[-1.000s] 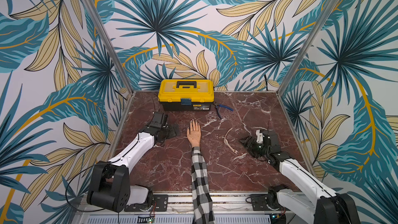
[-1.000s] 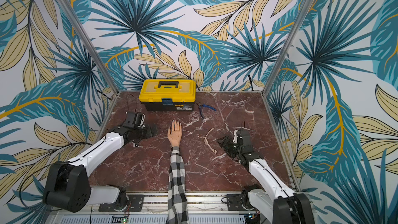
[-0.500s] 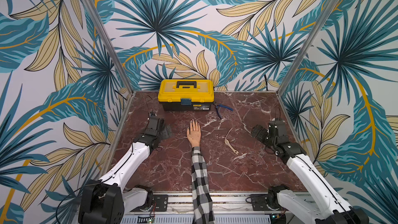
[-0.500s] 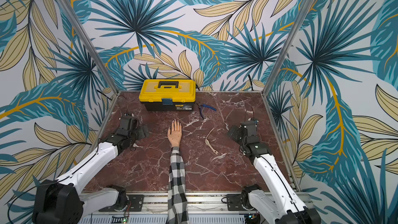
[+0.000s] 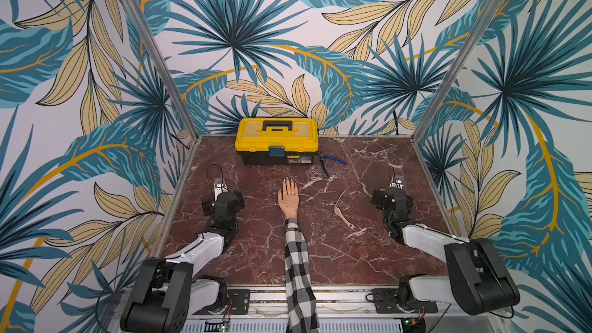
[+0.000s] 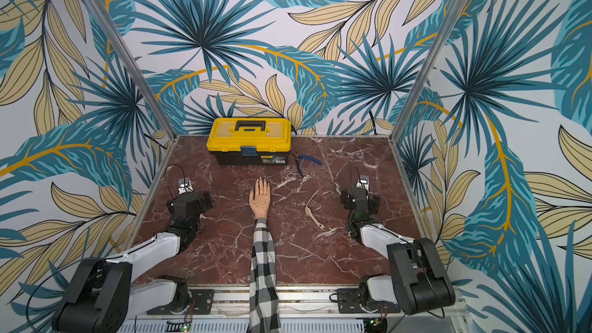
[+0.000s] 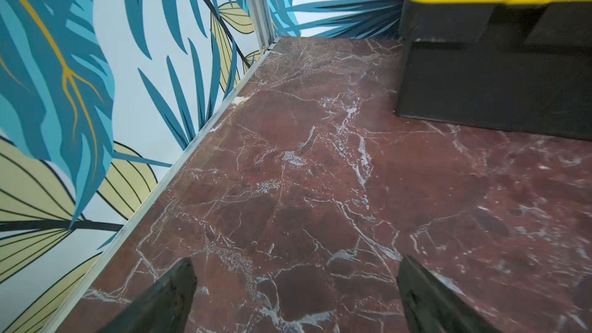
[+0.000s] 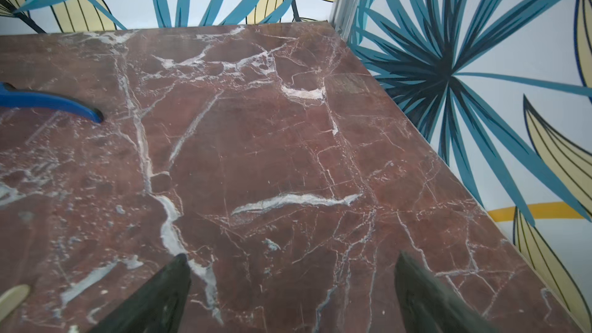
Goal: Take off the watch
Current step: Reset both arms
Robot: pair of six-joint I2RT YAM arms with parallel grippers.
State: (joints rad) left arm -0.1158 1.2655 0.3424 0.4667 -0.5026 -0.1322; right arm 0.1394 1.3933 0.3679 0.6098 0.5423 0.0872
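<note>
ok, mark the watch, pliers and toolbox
watch [image 5: 337,211]: in a top view, middle of the strap
pliers [image 5: 334,159]: in a top view, blue handle
toolbox [image 5: 277,138]: in a top view, yellow lid

The tabletop [image 5: 256,251] is red-brown marble-look stone with white veins and a soft sheen. The mannequin hand [image 5: 289,198] looks like smooth, matt plastic. Behind its wrist, the sleeve [image 5: 296,257] is checked woven cloth. Beyond its fingertips, the toolbox [image 5: 277,136] is yellow and black plastic. Right of the hand, the watch [image 5: 339,214] has a smooth cream strap.
</note>
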